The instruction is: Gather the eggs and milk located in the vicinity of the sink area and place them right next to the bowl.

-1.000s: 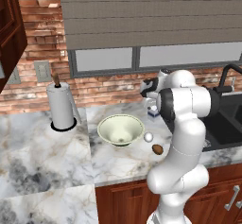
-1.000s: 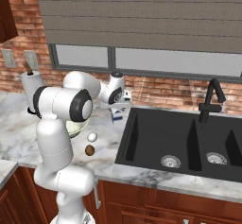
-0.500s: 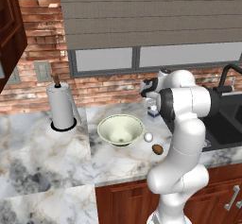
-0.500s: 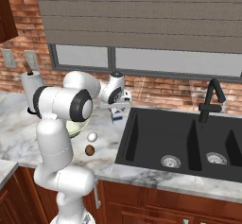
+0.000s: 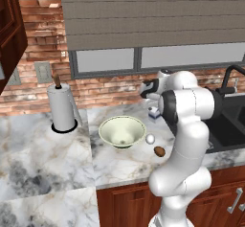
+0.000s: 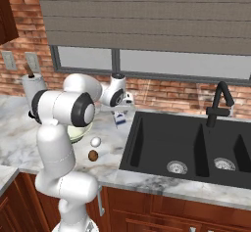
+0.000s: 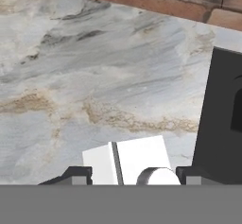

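Note:
The milk point(image 7: 127, 161), a small white carton with a blue band, stands on the marble counter by the left rim of the sink point(image 6: 186, 148). My gripper point(image 7: 134, 175) hangs straight over it, open, with a fingertip on each side of the carton top and a thin gap on the right. From the base views, most of the milk point(image 5: 153, 114) shows below the gripper. The white egg point(image 5: 150, 138) and the brown egg point(image 5: 159, 151) lie just right of the bowl point(image 5: 122, 131), near the counter's front edge.
A paper-towel roll point(image 5: 61, 107) stands on the counter left of the bowl. The dark faucet point(image 6: 218, 104) rises behind the sink. A brick wall and a window run along the back. My own arm hides part of the bowl point(image 6: 73, 132) in the right base view.

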